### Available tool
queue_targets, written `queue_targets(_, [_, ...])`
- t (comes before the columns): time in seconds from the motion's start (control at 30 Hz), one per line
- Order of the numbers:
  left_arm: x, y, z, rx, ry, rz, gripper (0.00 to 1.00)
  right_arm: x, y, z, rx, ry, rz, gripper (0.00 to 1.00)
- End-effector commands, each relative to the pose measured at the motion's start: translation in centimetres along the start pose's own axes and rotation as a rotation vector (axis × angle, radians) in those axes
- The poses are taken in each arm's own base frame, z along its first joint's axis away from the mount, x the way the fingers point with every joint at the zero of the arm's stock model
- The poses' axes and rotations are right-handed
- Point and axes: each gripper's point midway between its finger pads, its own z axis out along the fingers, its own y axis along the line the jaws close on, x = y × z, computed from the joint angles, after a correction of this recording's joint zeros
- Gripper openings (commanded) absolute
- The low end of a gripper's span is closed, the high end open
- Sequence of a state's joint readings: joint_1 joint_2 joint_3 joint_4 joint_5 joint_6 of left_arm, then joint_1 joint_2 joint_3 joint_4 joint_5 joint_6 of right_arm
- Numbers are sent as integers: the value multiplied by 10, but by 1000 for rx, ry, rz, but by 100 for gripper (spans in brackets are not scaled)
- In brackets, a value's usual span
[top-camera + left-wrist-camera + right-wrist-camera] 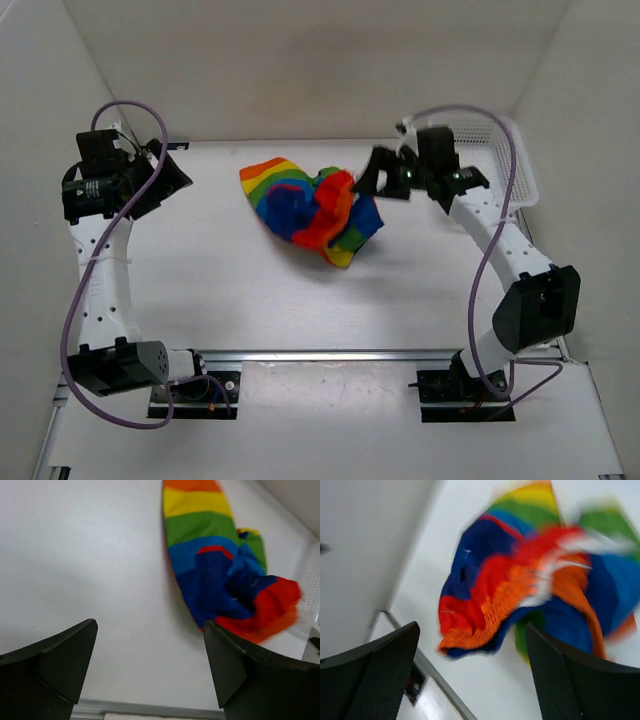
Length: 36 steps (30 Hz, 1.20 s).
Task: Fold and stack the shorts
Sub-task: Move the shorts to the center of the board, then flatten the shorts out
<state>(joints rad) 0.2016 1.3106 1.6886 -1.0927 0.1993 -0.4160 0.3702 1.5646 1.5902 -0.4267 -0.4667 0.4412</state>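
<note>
From above, the shorts (310, 210) lie as a crumpled, soft heap of cloth toward the far middle of the smooth white table (200, 290), with broad bands of red, orange, yellow, green and blue bunched over one another. The left end effector (168, 178) hangs well apart from them on the left side, and the right end effector (366, 180) sits just beside their right edge. A white plastic mesh basket (505, 150) stands in the far right corner behind that arm

From the left wrist, the left end effector (150, 625) is spread wide, its two dark matte fingers (60, 660) holding nothing. The shorts (215, 565) lie ahead and to the right on the table, one flat striped panel running into a rumpled blue and red fold

From the right wrist the picture is blurred. The right end effector (472, 626) is also spread open and empty, and the shorts (520, 575) lie close beyond its fingertips, with folds of red and orange on top
</note>
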Motion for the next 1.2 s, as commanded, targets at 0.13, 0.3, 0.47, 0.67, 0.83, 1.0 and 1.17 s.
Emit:
queue_targets(0.13, [62, 21, 28, -13, 138, -8, 92, 97, -109, -82, 452, -29, 252, 63])
queue_targets(0.3, [101, 19, 103, -3, 309, -67, 99, 120, -92, -77, 369, 51, 329, 83])
queue_targets(0.47, [75, 3, 179, -69, 333, -24, 99, 163, -55, -34, 248, 196, 365, 89])
queue_targets(0.67, [86, -6, 263, -157, 419, -2, 99, 206, -33, 13, 230, 336, 361, 87])
queue_targets(0.83, [92, -6, 320, -272, 427, 65, 99, 223, -45, 53, 283, 404, 348, 84])
queue_targets(1.0, [117, -4, 351, -266, 476, 59, 86, 227, -77, 90, 374, 418, 312, 61])
queue_targets(1.17, [128, -5, 358, -240, 496, 39, 20, 213, -93, 117, 415, 385, 294, 63])
